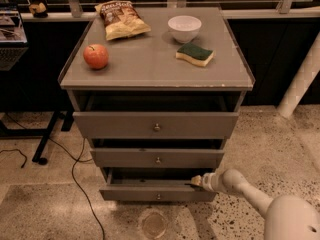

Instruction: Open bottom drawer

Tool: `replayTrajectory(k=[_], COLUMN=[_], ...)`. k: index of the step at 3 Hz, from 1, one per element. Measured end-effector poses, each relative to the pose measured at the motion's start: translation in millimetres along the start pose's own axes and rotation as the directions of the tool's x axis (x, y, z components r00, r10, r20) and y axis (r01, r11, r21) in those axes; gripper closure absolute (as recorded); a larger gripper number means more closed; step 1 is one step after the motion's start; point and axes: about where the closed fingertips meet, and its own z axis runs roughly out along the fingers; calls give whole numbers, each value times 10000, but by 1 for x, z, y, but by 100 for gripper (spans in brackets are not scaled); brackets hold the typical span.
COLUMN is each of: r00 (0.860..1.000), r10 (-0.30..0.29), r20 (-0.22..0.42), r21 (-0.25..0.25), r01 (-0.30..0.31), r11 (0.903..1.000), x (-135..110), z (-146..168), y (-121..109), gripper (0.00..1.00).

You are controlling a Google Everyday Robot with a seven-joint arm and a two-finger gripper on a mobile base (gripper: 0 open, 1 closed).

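Note:
The grey cabinet has three drawers, all pulled out a little. The bottom drawer [155, 193] is the lowest and shortest, with a small round metal knob [158, 196]. A dark gap shows above its front. My gripper [196, 181] is at the drawer's upper right corner, at the top edge of the front panel. The white arm [245, 189] reaches in from the lower right.
On the cabinet top [155, 59] lie an apple [96, 56], a chip bag [121, 19], a white bowl [184, 28] and a green-yellow sponge [195, 54]. A black cable [75, 169] runs on the floor at left. A white pipe [300, 84] stands at right.

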Motion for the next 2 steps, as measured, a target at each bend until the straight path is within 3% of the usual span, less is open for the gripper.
replayTrajectory(k=[1,2], r00=[9989,9989], r10=[473,473], r20=[17,17], r21=[97,97], r01=[-473,-473], r11=[9988,9988], x=[21,21], z=[-15,-15], y=[-2,-2], gripper=[100,100])
